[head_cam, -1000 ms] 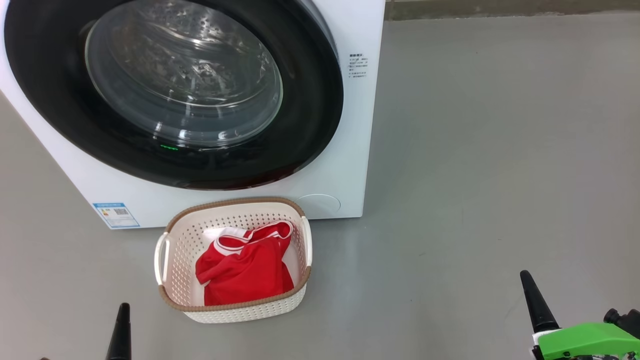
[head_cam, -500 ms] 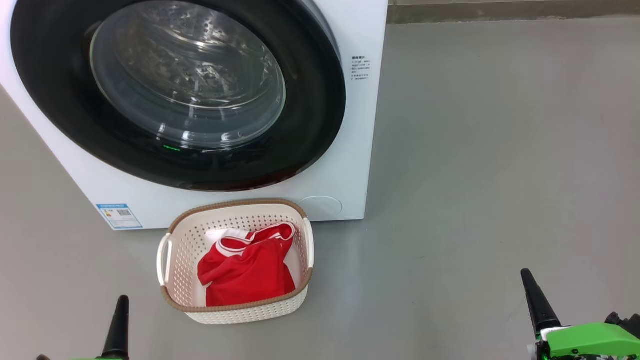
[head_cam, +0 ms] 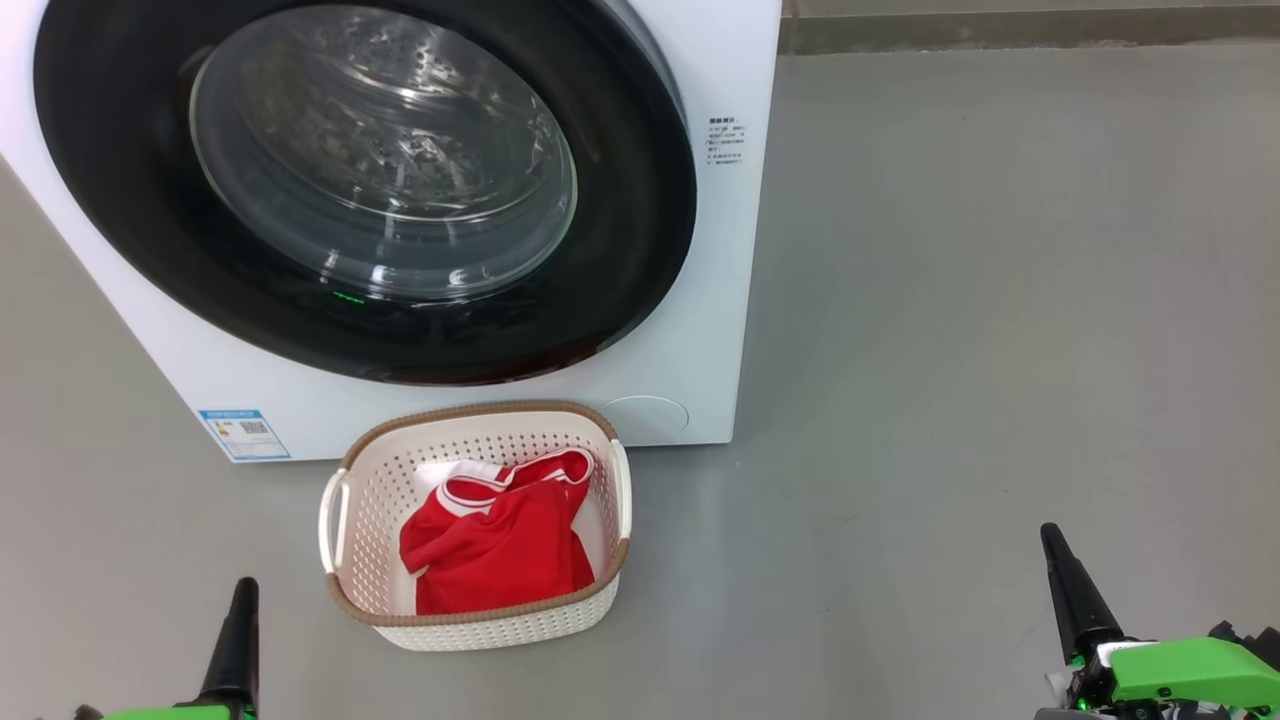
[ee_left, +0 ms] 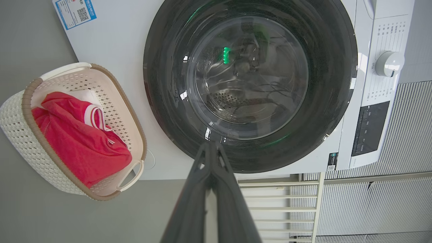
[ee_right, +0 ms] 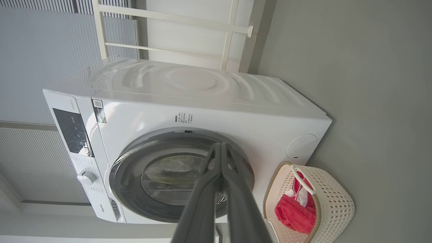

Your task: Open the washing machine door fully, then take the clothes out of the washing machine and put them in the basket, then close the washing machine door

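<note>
The clothes [head_cam: 500, 545] sit in the basket [head_cam: 470, 412], on the near side of the washing machine [head_cam: 720, 300], and the washing machine door [head_cam: 380, 160] looks shut, so I judge the job done. My left gripper [head_cam: 240, 630] and right gripper [head_cam: 1070, 590] hover nearer, fingers pinched together, empty.

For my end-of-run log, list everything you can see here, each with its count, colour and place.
washer: one, white, on the floor
door: one, black rim, clear glass, shut on washer front
basket: one, cream, brown rim, on floor before washer
clothes: count unclear, red with white trim, in basket
label: one, blue, washer front, lower left
cap: one, white, washer front, lower right
knob: one, white, washer control strip
rack: one, white, behind washer
floor: grey
left end effector: one, dark, shut, empty
right end effector: one, dark, shut, empty
</note>
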